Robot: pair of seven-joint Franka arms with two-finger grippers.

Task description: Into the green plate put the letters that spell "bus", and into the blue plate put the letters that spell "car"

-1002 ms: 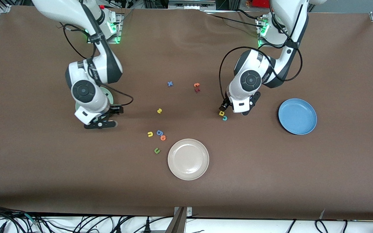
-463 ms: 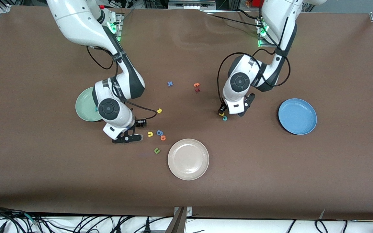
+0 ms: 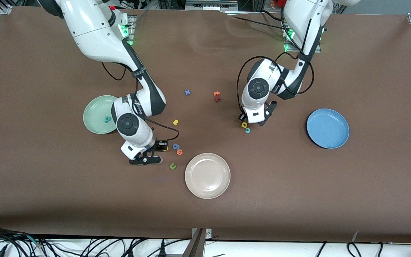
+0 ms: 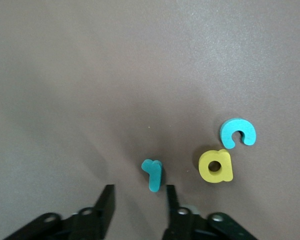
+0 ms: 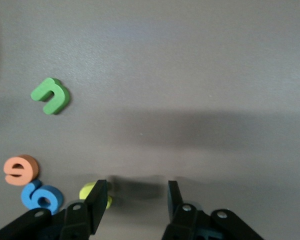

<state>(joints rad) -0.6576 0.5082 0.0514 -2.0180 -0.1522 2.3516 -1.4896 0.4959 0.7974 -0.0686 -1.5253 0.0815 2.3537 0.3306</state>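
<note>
The green plate [image 3: 94, 110] holds a teal b/p letter [image 3: 107, 119]. My right gripper [image 3: 153, 152] [image 5: 136, 197] is low over the table beside the letter cluster. It is open, and the yellow u [image 5: 91, 194] lies just outside one finger [image 5: 97, 199]. The yellow s [image 3: 176, 122] lies farther from the front camera. My left gripper [image 3: 252, 121] [image 4: 139, 197] is open. The teal r [image 4: 152, 175] lies just ahead of its fingers. The yellow a [image 4: 216, 166] [image 3: 244, 124] and teal c [image 4: 238, 132] [image 3: 248, 130] lie beside it. The blue plate [image 3: 328, 128] is bare.
A beige plate [image 3: 207, 175] sits nearest the front camera. A blue letter [image 3: 176, 146], an orange letter [image 3: 179, 152] and a dark green u [image 3: 172, 166] [image 5: 51, 95] lie by the right gripper. A blue x [image 3: 187, 92] and orange-red letters [image 3: 217, 96] lie mid-table.
The right arm swung from over the green plate to the yellow u, uncovering the plate. The left gripper shifted slightly over the r. Both pairs of jaws have narrowed.
</note>
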